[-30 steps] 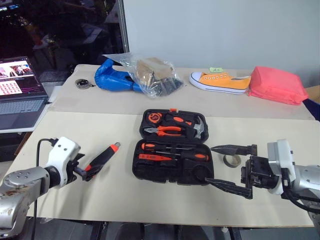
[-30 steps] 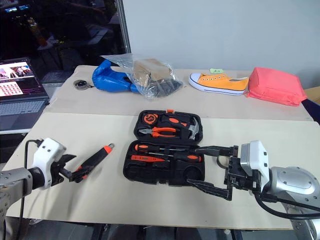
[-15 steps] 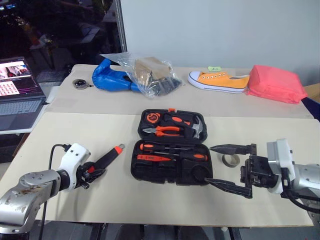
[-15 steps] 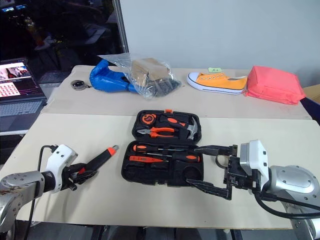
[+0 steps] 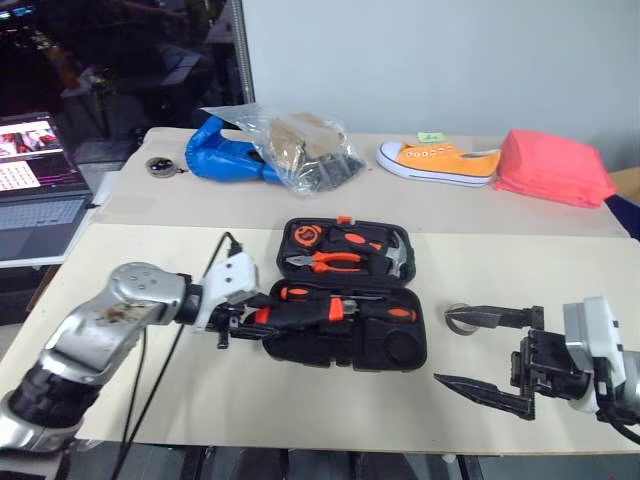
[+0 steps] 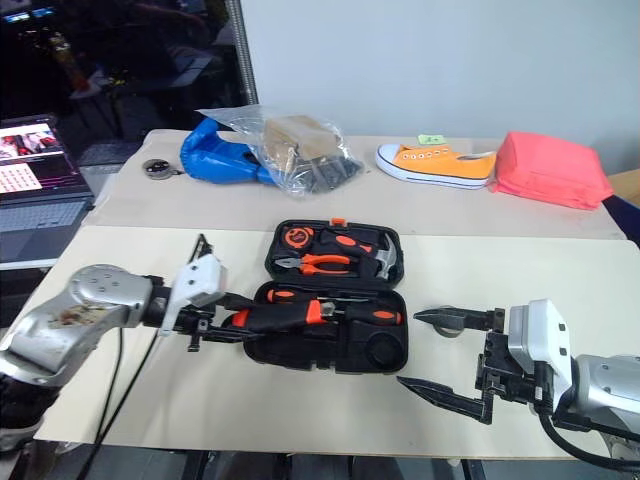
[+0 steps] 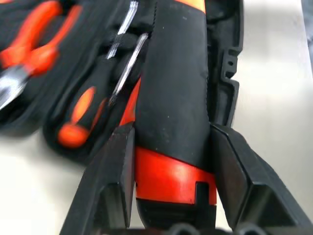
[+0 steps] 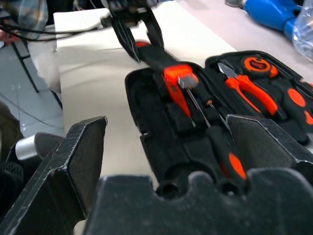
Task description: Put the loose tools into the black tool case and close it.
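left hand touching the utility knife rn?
Touching. In the left wrist view both fingers of the left hand press flat against the sides of the utility knife, no gap.

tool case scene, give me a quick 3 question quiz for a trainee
1. True or false: the black tool case is shut.
2. What does the left gripper hold? A) hammer B) utility knife C) pliers
3. Which gripper holds nothing?

Key
1. False; it lies open.
2. B; the knife is clamped over the case's front half.
3. The right gripper, jaws apart, right of the case near a tape roll.
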